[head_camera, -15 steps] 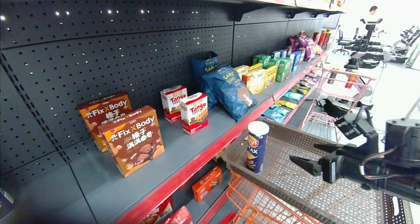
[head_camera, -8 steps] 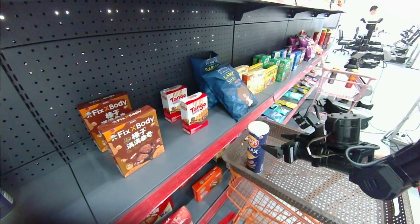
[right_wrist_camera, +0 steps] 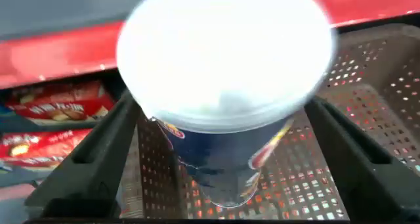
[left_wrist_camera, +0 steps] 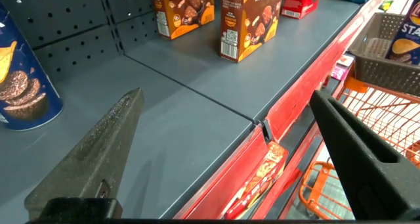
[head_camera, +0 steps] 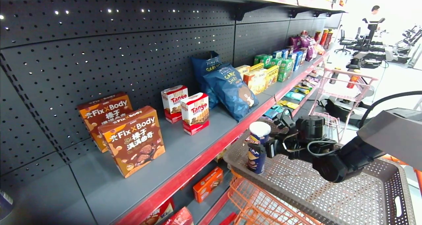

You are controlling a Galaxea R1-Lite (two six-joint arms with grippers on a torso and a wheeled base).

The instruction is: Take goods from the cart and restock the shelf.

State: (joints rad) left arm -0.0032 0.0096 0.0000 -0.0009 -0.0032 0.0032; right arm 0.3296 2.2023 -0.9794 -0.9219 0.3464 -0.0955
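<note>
Straddling chip can (head_camera: 256, 162) in basket (head_camera: 359, 198), right pincer (head_camera: 259, 145) spread, left pincer (left_wrist_camera: 224, 96) spread above shelf (left_wrist_camera: 177, 138)

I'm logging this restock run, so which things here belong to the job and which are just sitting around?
In the job: chip can, upright in the cart basket; right gripper, jaws open either side of it; grey shelf; left gripper, open over the shelf.
Just there: brown boxes, wafer boxes, blue bags, pink cart farther off.
</note>
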